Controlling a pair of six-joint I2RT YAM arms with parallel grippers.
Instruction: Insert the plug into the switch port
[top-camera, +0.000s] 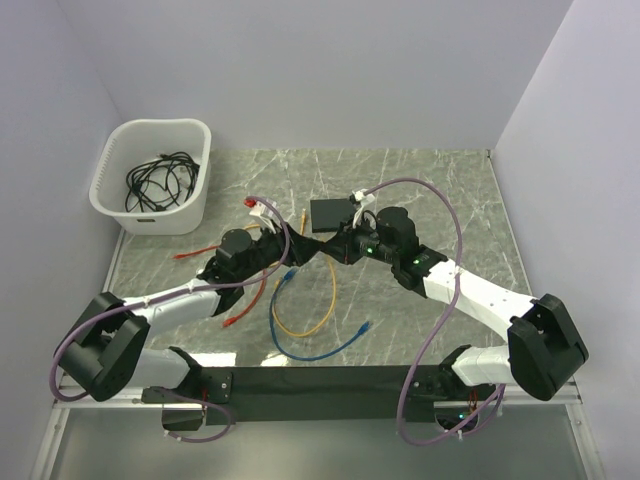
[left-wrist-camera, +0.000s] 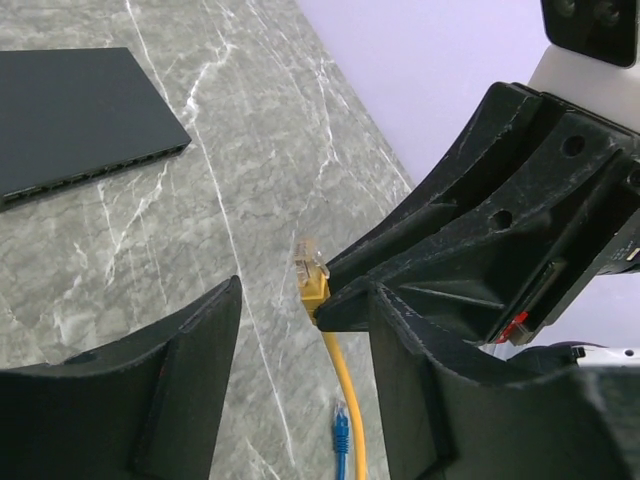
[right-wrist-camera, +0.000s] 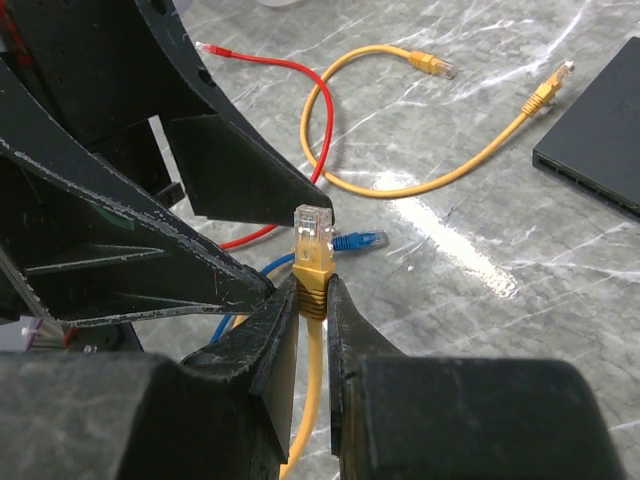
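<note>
Two grippers: they meet over the middle of the table, nose to nose, with the plug between them.
Right gripper: pressed together on the boot of the yellow cable, just under the plug, which sticks up clear of the fingertips.
Left gripper: spread, clamping nothing; in its own wrist view the plug stands in the gap between its two fingers, touching neither pad as far as can be told.
Switch: flat on the table, beyond the grippers and apart from the plug; nothing is plugged into it.
Port row: runs along one long edge of the switch, all sockets bare.
Clutter: a blue cable and a red cable lie loose on the table below the plug.
Step in hand: judged to be the set-up of the grip, plug lifted but not yet aimed at a socket.
Next move calls for: turning the plug tip toward the port row, level with it, then a straight push in; the left gripper looks placed either to take the plug or to steady the switch, and which it is cannot be told.
</note>
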